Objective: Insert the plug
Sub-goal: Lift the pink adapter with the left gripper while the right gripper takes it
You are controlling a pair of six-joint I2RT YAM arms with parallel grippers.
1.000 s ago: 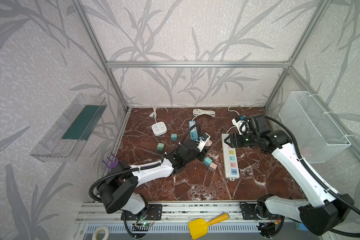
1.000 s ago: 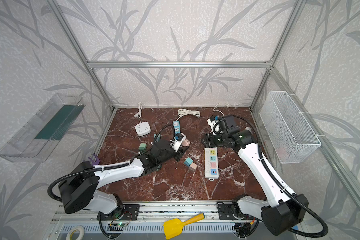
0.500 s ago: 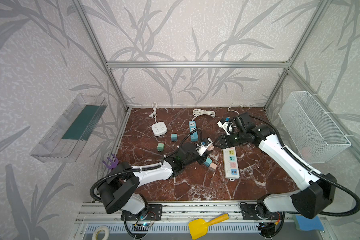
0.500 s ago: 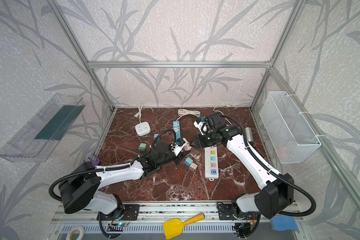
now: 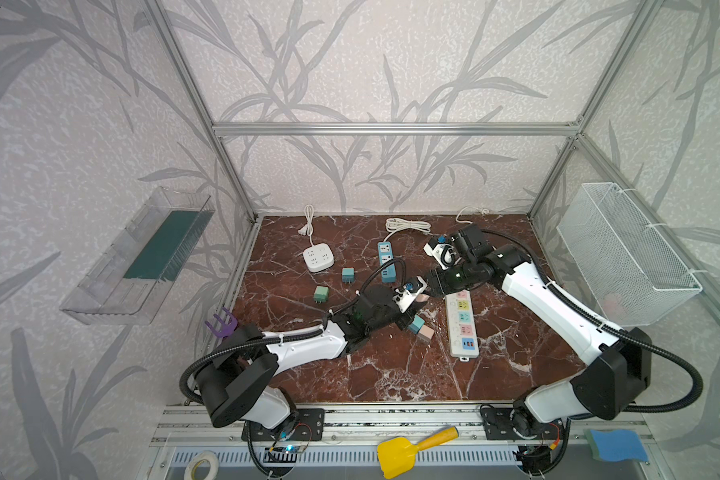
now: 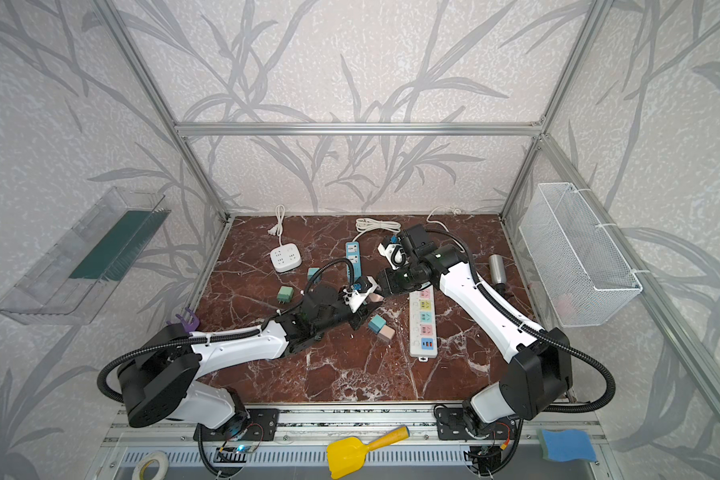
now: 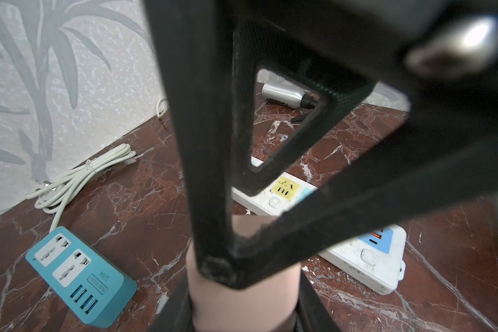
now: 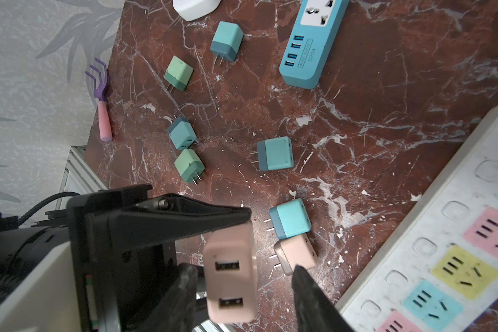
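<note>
The left gripper (image 5: 419, 300) is clamped on the pink plug (image 8: 230, 276) and holds it off the marble table (image 5: 391, 374). The plug is just beside the far end of the white power strip (image 5: 460, 324), on the strip's long side that faces the left arm. One black left finger (image 8: 184, 221) presses along the plug's upper face. The plug's face with two USB ports is turned toward the right wrist camera, and its prongs are hidden.

The right gripper (image 5: 431, 291) reaches over the far end of the white power strip and meets the plug head-on. Its jaws stand partly apart on either side of the plug. One right finger (image 8: 308, 293) is clearly apart from the plug's side, so the right gripper has no grip on it.

The white power strip lies flat, and the sockets that show on it are empty. A teal plug (image 8: 291, 220) and a second pink plug (image 8: 296, 254) lie touching each other on the table. Both are near the strip's middle, on the same side as the held plug. A blue power strip (image 5: 386, 262) lies further out on that side, level with the white strip's far end.
</note>
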